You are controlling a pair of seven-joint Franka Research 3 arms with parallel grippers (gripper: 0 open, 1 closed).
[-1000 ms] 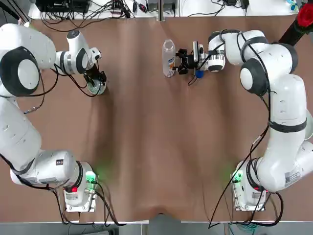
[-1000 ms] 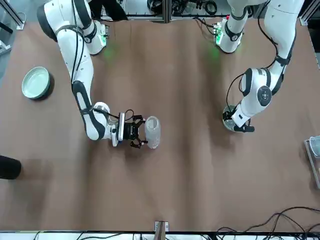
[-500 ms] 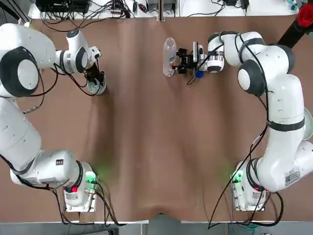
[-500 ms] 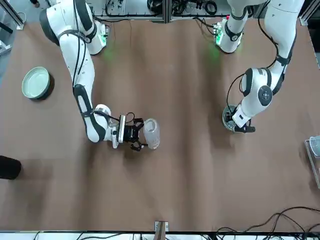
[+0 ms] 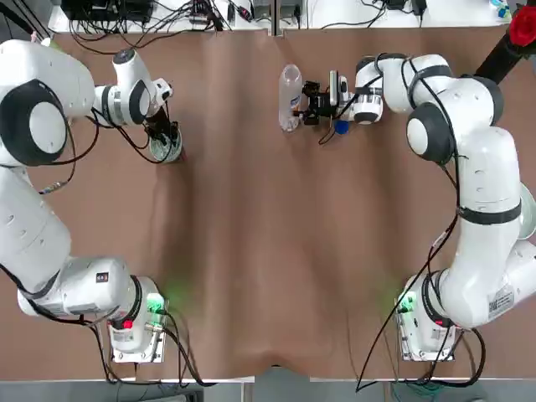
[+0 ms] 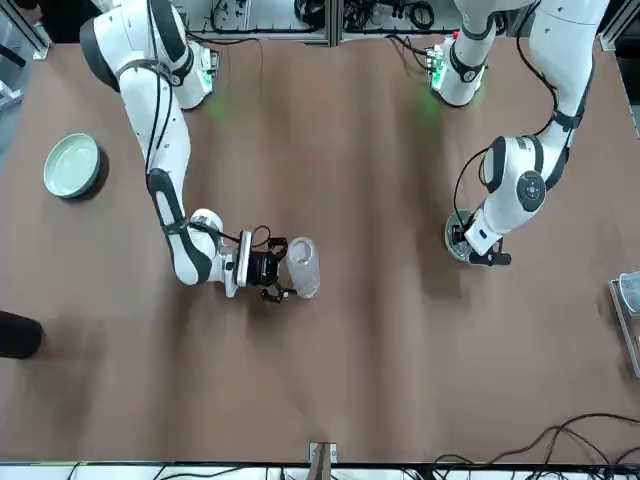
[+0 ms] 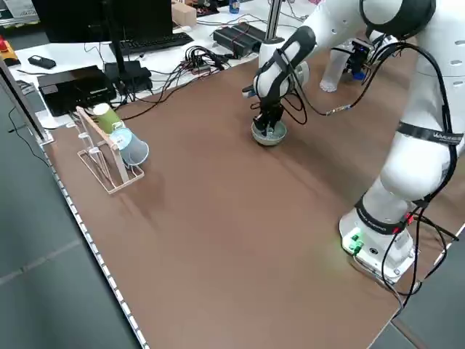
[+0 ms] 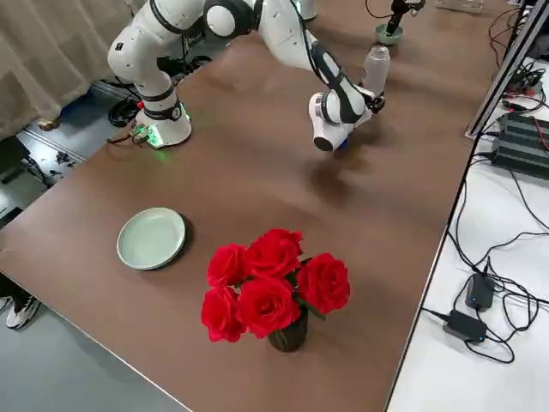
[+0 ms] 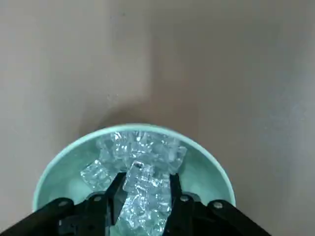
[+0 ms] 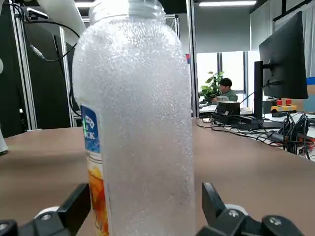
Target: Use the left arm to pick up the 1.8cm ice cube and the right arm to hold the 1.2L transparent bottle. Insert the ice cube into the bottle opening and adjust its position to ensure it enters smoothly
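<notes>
My left gripper (image 9: 147, 177): closed on an ice cube (image 9: 139, 176), fingers slightly parted, inside the pale green bowl (image 9: 51, 189); more ice around it; my right gripper (image 10: 145, 187): fingers spread wide, holding the bottle (image 10: 142, 118), upright, well apart from the bowl; bottle opening (image 10: 129, 9), uppermost.

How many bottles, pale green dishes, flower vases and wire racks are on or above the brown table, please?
Bottle: 1, in the right gripper
Pale green dishes: 2, the plate and the ice bowl, where the left gripper is working
Flower vase: 1
Wire rack: 1
Total: 5
</notes>
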